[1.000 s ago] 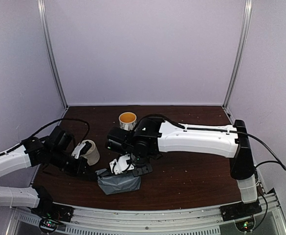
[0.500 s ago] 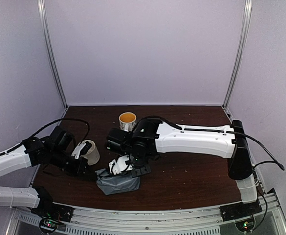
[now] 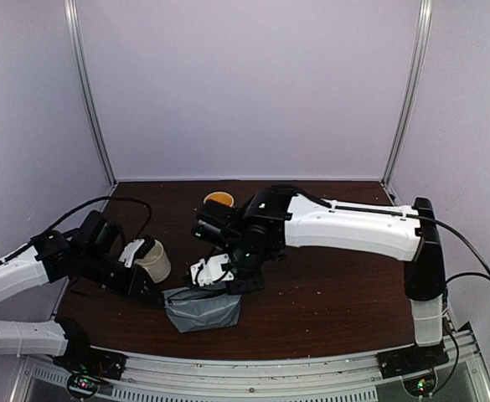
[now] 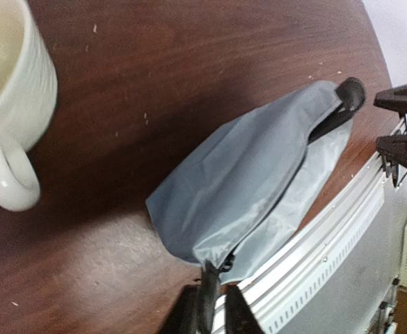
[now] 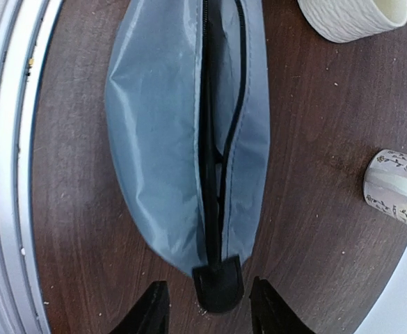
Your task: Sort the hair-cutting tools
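Grey fabric straight ahead of the right gripper (image 5: 209, 309): the zip pouch (image 5: 161, 139), upright on the dark wooden table (image 5: 314, 139), running lengthwise away from the fingertips, zip gaping as a long dark slit. Straddles the pouch's black end tab (image 5: 218, 280) with fingers (image 5: 154, 309) spread wide, touches it on neither side, pinches nothing; bare wood in both gaps. At the pouch's opposite end, the left gripper (image 4: 210, 316), well above the table. Brackets the black zip pull (image 4: 206, 296) with fingers (image 4: 188, 316) only narrowly parted; shows a sliver of the pale metal edge rail (image 4: 314, 243) between the pull and one finger, so looks loose, not clamped. From that left wrist, pouch slanting away ahead, with the right gripper's dark fingertips just past the tab at its far end. Hair-cutting tools: not to be made out in any view; nothing but shadow inside the slit ahead of the right fingertips, so cannot tell whether they lie within. Ribbed cream mug (image 5: 349, 17) beyond the pouch's far end as seen from the right gripper and off to one side, clear of the fabric; ahead of the left gripper too, handle turned toward it, bare wood between mug and pouch. Second mug (image 3: 219, 198) well behind the right wrist, half hidden by that arm.
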`<state>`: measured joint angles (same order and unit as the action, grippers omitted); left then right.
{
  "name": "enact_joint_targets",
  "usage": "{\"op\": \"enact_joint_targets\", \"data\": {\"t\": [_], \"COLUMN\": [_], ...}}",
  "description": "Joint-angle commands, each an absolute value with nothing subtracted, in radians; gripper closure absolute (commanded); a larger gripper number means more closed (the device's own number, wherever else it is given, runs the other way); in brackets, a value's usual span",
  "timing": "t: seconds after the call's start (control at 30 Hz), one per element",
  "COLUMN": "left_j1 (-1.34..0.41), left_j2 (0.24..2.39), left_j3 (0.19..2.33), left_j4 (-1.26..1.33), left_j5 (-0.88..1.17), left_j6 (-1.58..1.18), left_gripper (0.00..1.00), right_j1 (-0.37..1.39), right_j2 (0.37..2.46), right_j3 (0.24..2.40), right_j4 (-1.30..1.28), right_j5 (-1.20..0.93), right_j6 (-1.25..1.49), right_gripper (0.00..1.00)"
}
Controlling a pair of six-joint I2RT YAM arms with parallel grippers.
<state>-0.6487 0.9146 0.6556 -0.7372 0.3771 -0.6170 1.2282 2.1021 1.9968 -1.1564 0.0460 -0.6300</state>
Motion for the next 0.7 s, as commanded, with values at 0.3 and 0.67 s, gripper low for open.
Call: {"op": "enact_joint_targets", "data": {"t": [0.3,0.67], "left_j1": [-0.669,-0.950], "left_j2": [0.697,1.051], "left_j3": [0.794,0.873], "left_j4": [-0.525,-0.389], "left_j5": [0.326,0.107], "left_j6": [-0.153,0.046], "left_gripper": [0.48,0.50], "right_j1": [0.846,0.769], "right_j2": [1.841,1.999], "right_j3": [1.586,1.543], "right_j4": [-0.931,-0.854], "right_j5": [-0.566,-1.052], "right_j6": [-0.265,-0.063], "right_gripper": [0.56,0.50]}}
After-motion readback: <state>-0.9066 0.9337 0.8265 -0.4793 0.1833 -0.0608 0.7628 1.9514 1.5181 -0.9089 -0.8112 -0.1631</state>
